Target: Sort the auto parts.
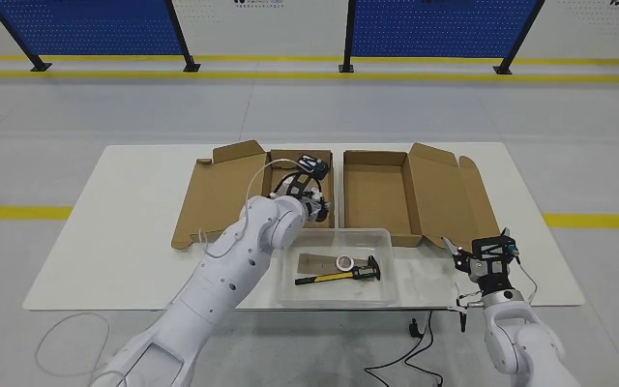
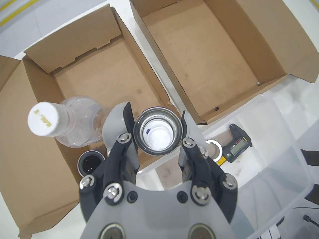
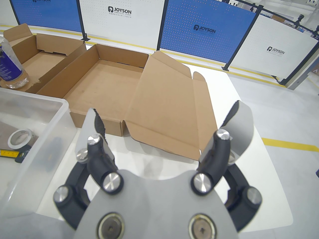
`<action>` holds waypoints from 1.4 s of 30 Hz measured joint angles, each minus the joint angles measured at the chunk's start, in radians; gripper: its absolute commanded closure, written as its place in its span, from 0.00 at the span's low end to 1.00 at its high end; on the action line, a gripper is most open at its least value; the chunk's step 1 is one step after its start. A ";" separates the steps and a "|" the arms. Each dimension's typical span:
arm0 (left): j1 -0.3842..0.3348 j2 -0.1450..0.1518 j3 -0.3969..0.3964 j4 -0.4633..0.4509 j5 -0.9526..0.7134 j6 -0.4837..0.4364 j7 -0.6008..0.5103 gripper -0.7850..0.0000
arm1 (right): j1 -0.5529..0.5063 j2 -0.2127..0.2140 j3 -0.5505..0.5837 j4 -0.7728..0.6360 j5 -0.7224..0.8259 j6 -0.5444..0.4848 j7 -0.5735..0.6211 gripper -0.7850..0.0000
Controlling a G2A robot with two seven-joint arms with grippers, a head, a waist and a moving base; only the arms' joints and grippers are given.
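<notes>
A white bench carries two open cardboard boxes side by side toward its far edge and a clear bin at the middle of its near edge. The left tool is closed around an uncapped metal spray can, holding it upright at the near wall of the left box; whether the can rests on anything cannot be told. A clear bottle and a dark round can stand in that box near the same wall. The right box holds only a few tiny specks. In the bin lie a flat brown piece, a tape roll and a caliper. The right tool hangs wide open, holding nothing, over the bench's near right corner. The sorting looks about half done: containers are gathered on the left, while the three bin items await moving, probably into the right box.
</notes>
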 measured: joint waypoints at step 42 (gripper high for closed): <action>0.163 0.007 -0.104 -0.183 0.127 0.029 0.078 0.00 | 0.000 0.000 0.000 0.000 0.000 0.000 0.000 0.00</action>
